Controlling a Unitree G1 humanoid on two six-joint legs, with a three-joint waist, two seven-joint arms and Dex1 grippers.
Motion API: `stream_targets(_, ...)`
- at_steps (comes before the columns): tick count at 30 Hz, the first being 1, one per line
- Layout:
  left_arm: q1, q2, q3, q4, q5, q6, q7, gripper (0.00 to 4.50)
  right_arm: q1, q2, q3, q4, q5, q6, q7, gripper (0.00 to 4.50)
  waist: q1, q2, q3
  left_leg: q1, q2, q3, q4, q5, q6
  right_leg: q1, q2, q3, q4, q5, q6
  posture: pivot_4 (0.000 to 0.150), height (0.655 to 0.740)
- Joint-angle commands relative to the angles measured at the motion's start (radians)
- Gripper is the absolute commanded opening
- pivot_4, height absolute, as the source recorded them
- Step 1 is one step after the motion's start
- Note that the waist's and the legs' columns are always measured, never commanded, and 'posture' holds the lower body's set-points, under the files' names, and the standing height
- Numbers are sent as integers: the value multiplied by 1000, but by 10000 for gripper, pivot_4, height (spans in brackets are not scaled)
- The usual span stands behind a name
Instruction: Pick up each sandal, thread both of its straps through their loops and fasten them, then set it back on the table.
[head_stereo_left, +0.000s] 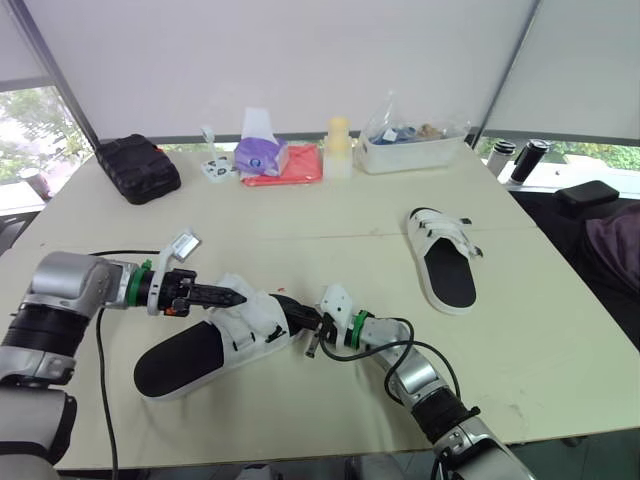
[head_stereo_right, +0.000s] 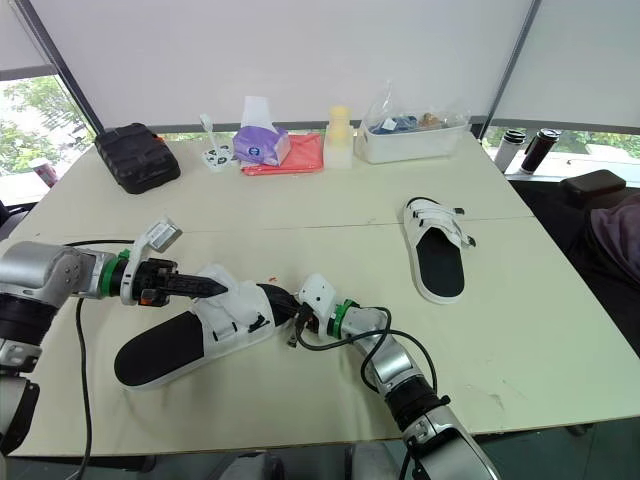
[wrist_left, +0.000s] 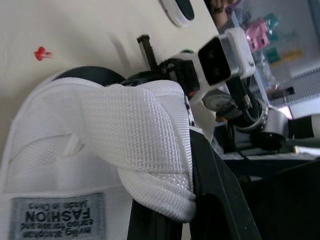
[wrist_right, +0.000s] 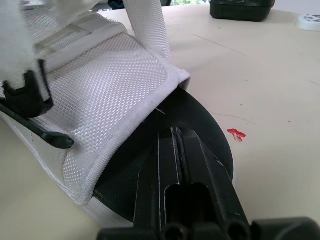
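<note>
A white-strapped sandal with a black sole (head_stereo_left: 190, 358) lies at the table's front left. My left gripper (head_stereo_left: 236, 297) reaches in from the left and is shut on its raised white strap (wrist_left: 150, 135), which drapes over the black fingers (wrist_left: 220, 185). My right gripper (head_stereo_left: 297, 315) comes from the right at the toe end. Its fingers (wrist_right: 175, 150) are pressed together on the black insole, with the tips just short of the edge of the front strap (wrist_right: 110, 95). A second sandal (head_stereo_left: 445, 262) lies flat at the right with its straps across it.
Along the far edge stand a black case (head_stereo_left: 137, 167), a purple tissue pack (head_stereo_left: 260, 152), a red pouch (head_stereo_left: 292, 167), a pale bottle (head_stereo_left: 338, 148) and a clear container (head_stereo_left: 412, 145). Dark bottles (head_stereo_left: 525, 160) stand beyond the right corner. Bare table (head_stereo_left: 330, 215) lies between the sandals.
</note>
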Motion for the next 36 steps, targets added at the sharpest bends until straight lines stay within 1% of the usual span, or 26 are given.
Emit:
stream_targets(1, -15, 6, -5, -14, 34, -40, 1, 376, 69, -43, 23, 131, -59, 94, -3, 0, 0, 0, 0, 0, 0, 0, 0, 0, 0, 0, 0, 0, 0, 0, 0, 1500, 7400)
stream_targets(5, -25, -16, 10, -1, 56, -76, 12, 376, 69, -43, 23, 131, -61, 94, -5, 0, 1, 0, 0, 0, 0, 0, 0, 0, 0, 0, 0, 0, 0, 0, 0, 1500, 7400)
stream_targets(6, -24, -19, 15, 2, 56, -79, 12, 3189, 69, -43, 23, 131, -61, 94, -6, 0, 1, 0, 0, 0, 0, 0, 0, 0, 0, 0, 0, 0, 0, 0, 0, 1500, 7400)
stream_targets(8, -21, -17, 21, -1, 53, -79, 8, 10072, 69, -43, 23, 131, -61, 94, -7, 0, 1, 0, 0, 0, 0, 0, 0, 0, 0, 0, 0, 0, 0, 0, 0, 1500, 7400)
stream_targets(11, -12, -22, 52, -2, 42, -65, 33, 25364, 70, -43, 22, 132, -61, 93, -9, 0, 1, 0, 0, 0, 0, 0, 0, 0, 0, 0, 0, 0, 0, 0, 0, 1500, 7400)
stream_targets(12, -9, -28, 77, -1, 34, -49, 60, 29577, 72, -43, 22, 130, -61, 93, -9, 0, 1, 0, 0, 0, 0, 0, 0, 0, 0, 0, 0, 0, 0, 0, 0, 1500, 7400)
stream_targets(13, -5, -31, 98, -4, 25, -33, 81, 35652, 73, -43, 22, 130, -60, 93, -9, 0, 1, 0, 0, 0, 0, 0, 0, 0, 0, 0, 0, 0, 0, 0, 0, 1500, 7400)
stream_targets(14, 7, -31, 122, -23, 12, -19, 98, 39477, 74, -42, 22, 128, -60, 93, -9, 0, 1, 0, 0, 0, 0, 0, 1, 0, 0, 0, 0, 0, 1, 0, 0, 1500, 7400)
stream_targets(17, 95, -37, 217, -173, -36, 37, 189, 39477, 78, -40, 22, 127, -58, 93, -11, 0, 0, 0, 0, 0, 0, 0, 0, 0, 0, 0, -1, 0, 1, 0, 0, 1500, 7400)
stream_targets(22, 232, -96, 368, -435, -123, 145, 374, 39477, 75, -31, 24, 141, -58, 86, -8, 0, 3, 0, -1, 2, 3, -1, 1, 0, 0, 2, -3, 1, 1, 0, 0, 1500, 7400)
stream_targets(25, 319, -184, 461, -606, -165, 197, 522, 39477, 67, -24, 30, 154, -61, 79, -1, 0, 3, 0, -1, 4, 3, -1, 0, 0, 0, 5, -4, 1, 0, 0, 0, 1500, 7400)
stream_targets(28, 369, -256, 495, -718, -187, 227, 635, 39477, 66, -21, 34, 159, -60, 77, 5, 0, 4, -1, -1, 4, 3, -1, 0, 0, 0, 5, -4, 1, 0, 0, 0, 1500, 7400)
stream_targets(31, 404, -324, 494, -782, -192, 229, 731, 39477, 65, -18, 38, 162, -61, 74, 10, 0, 4, -1, -1, 5, 3, -1, 0, 0, 0, 6, -4, 1, 0, 0, 0, 1500, 7400)
stream_targets(36, 388, -391, 464, -769, -185, 200, 823, 39477, 59, -14, 41, 168, -65, 70, 11, 0, 4, 0, -1, 5, 2, -1, 1, 0, 0, 7, -2, 0, -1, 0, 0, 1500, 7400)
